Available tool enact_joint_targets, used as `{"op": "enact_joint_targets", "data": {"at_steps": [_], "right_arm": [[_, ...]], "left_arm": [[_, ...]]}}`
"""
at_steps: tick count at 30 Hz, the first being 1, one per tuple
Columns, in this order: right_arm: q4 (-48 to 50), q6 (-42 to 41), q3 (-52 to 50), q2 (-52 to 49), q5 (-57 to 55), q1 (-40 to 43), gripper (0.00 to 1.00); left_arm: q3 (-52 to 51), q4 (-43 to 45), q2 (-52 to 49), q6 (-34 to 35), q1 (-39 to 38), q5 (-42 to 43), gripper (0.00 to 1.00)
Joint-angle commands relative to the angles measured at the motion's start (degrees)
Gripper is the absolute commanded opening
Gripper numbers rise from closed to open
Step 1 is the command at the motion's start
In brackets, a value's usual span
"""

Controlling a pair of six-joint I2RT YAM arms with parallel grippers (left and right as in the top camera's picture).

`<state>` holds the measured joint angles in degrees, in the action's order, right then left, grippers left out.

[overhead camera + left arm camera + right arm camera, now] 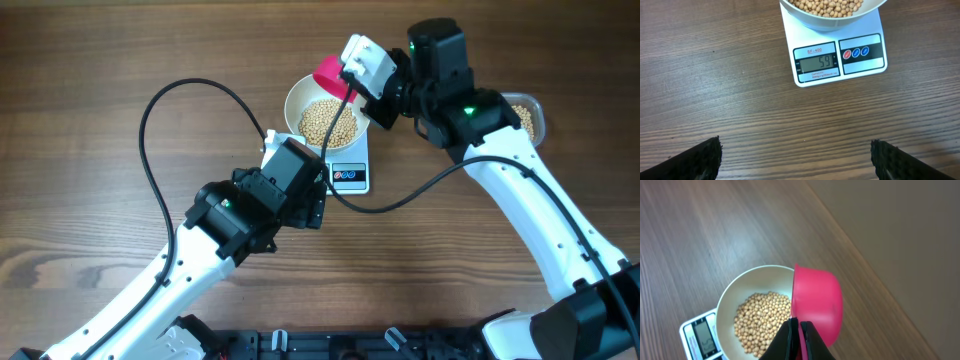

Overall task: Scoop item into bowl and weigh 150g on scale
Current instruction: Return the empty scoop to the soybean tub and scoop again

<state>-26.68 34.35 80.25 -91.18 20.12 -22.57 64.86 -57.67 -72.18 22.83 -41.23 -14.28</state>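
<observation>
While the scale [860, 65] reads 59, the scoop [817, 302] hangs tipped at the bowl [727, 300] rim, so a refill looks like the next move
Right gripper [801, 330] is clamped shut on the scoop handle, cup on edge, mouth facing the beans [762, 320] in the bowl on the scale. Handle axis runs from the rim back to the claw. Clear container [530, 115] lies right of the bowl, partly under the right arm, so right is nearer — left gripper [795, 160] gapes wide, empty, high above the table near the scale front
</observation>
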Motion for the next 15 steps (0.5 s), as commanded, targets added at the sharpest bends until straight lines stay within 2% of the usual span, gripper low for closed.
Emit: {"op": "enact_joint_targets", "data": {"at_steps": [1,2,5,7,11,15], "right_arm": [[3.23,-15.23,0.44,1.81,-1.01,3.56,0.04],[4.35,-19.65,0.44,2.58,-0.83,5.88,0.04],[4.92,-25.33,0.44,5.99,-1.14,13.42,0.04],[1.60,-30.51,0.57,8.52,-9.20,19.34,0.04],[-11.37,-29.83,2.58,9.22,-28.06,21.46,0.04],[-19.65,-29.81,2.58,9.05,-34.75,21.46,0.04]], "left_arm": [[-0.26,-0.02,0.07,0.11,0.20,-0.13,1.00],[-0.26,-0.02,0.07,0.11,0.20,-0.13,1.00],[-0.24,-0.02,0.07,0.11,0.20,-0.13,1.00],[-0.24,-0.02,0.07,0.11,0.20,-0.13,1.00],[-0.24,-0.02,0.07,0.11,0.20,-0.13,1.00],[-0.26,-0.02,0.07,0.11,0.20,-0.13,1.00]]}}
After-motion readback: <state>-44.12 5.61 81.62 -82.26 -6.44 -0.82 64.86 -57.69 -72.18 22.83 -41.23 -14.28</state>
